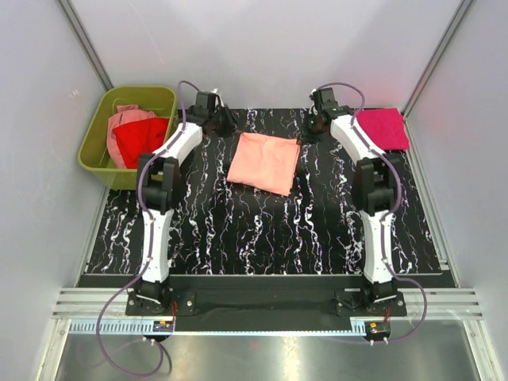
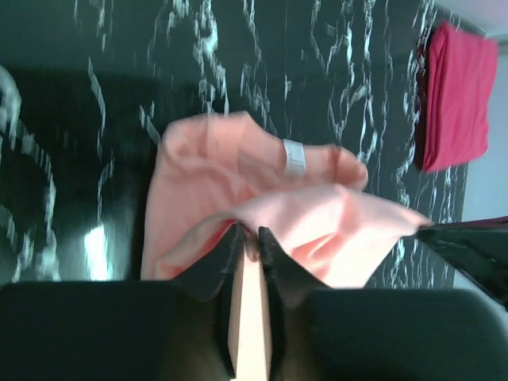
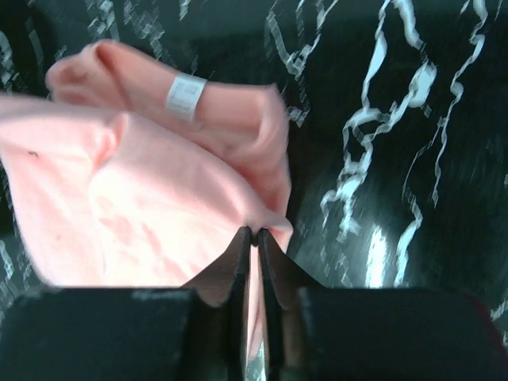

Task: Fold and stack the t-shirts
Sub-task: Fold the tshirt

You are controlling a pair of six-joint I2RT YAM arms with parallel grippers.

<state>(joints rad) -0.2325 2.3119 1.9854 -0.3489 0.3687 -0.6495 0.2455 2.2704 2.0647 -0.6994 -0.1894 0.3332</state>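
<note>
A salmon-peach t-shirt point(image 1: 264, 162) lies folded to a rough rectangle at the far middle of the black marbled table point(image 1: 238, 238). My left gripper point(image 1: 226, 127) is at its far left corner and my right gripper point(image 1: 311, 127) is at its far right corner. In the left wrist view my gripper point(image 2: 248, 232) is shut on a fold of the salmon cloth point(image 2: 206, 175). In the right wrist view my gripper point(image 3: 254, 232) is shut on the cloth's edge point(image 3: 143, 206), which is lifted. A white label point(image 3: 185, 95) shows at the collar. A folded magenta-pink t-shirt point(image 1: 383, 128) lies at the far right.
An olive-green bin point(image 1: 95, 151) stands on the table's far left corner and holds a red t-shirt point(image 1: 139, 136) and a dusty pink one point(image 1: 127, 117). The magenta shirt also shows in the left wrist view point(image 2: 456, 95). White walls enclose the table.
</note>
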